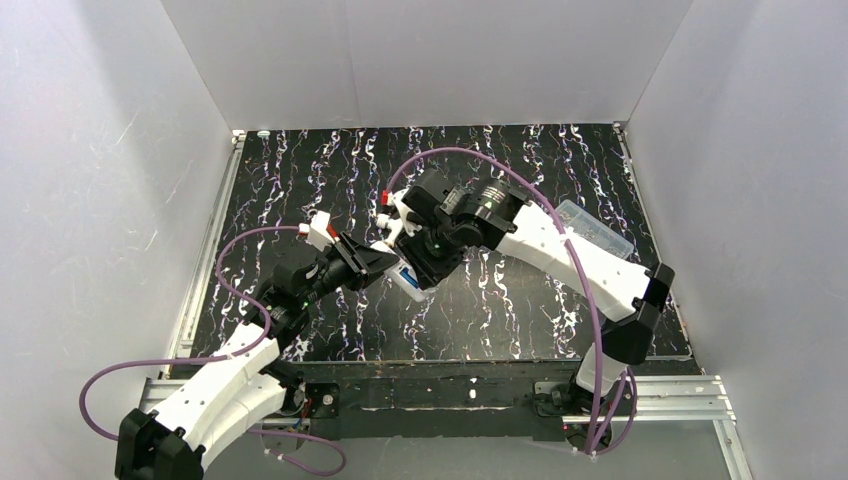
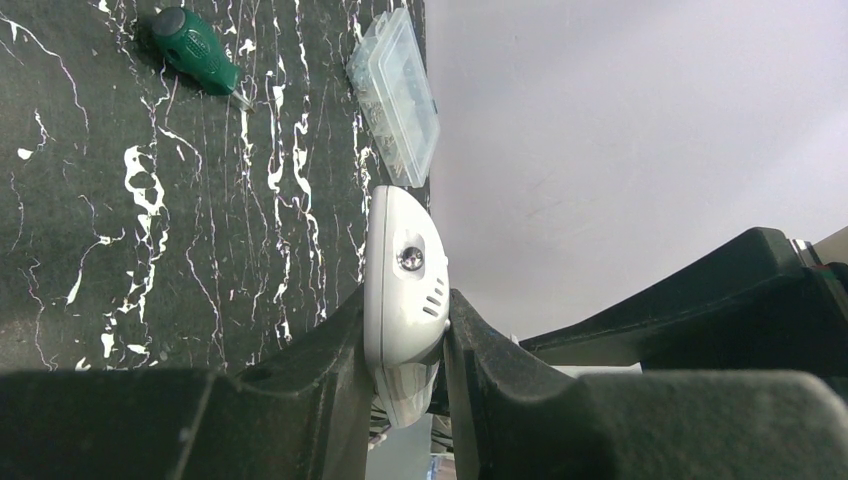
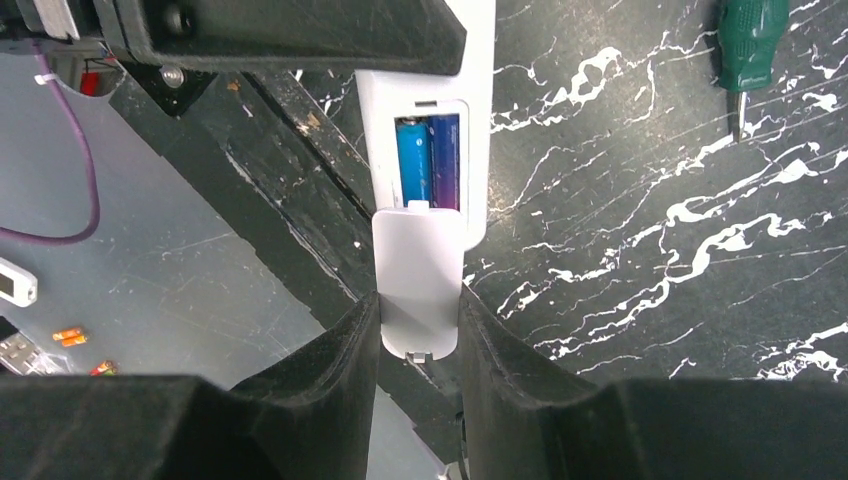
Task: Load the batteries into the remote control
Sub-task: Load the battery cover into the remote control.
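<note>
Left end effector (image 2: 405,335) closed on the remote control (image 2: 405,270), fingers clamping 1 rounded end. The rest of the white bar sticks out past the fingertips.

Right end effector (image 3: 418,318) closed on the white battery cover (image 3: 418,275), 1 finger on each long edge. The cover's top edge meets the lower edge of the remote's open recess.

2 cells sit side by side in the recess, blue battery (image 3: 411,160) just beside purple battery (image 3: 446,158), touching. The far end of the remote goes under the left end effector's dark fingers at the top of the right wrist view.

Top view: both end effectors meet over the middle of the bench (image 1: 520,310), with the remote held between them above it.

Green-handled screwdriver (image 2: 195,50) lies flat on the bench, well apart from the remote. Clear box (image 2: 395,95) lies at the bench's right edge, near the screwdriver tip.
</note>
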Controlling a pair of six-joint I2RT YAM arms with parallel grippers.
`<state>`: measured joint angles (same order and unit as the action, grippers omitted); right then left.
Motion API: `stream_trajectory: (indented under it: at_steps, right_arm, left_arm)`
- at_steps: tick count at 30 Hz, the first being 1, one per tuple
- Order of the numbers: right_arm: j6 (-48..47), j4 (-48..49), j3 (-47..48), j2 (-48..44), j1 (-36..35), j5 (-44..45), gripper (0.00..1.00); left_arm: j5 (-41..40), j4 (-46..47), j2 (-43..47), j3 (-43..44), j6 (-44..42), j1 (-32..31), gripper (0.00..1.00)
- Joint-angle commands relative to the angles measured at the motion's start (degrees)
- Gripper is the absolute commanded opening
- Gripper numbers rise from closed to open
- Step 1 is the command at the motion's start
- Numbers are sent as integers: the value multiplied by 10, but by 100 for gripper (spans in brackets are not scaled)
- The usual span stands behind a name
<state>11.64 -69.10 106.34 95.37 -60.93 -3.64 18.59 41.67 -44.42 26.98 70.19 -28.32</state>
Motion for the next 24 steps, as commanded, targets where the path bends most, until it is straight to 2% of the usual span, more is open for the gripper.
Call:
stream_trajectory:
  at_steps: [1, 24]
  right_arm:
    - [1, 4, 34, 10, -4, -5, 38]
    - [-10, 4, 62, 58, -5, 15, 39]
  left_arm:
    - [6, 43, 2, 22, 7, -3, 0]
    - [33, 72, -5, 26, 10, -2, 0]
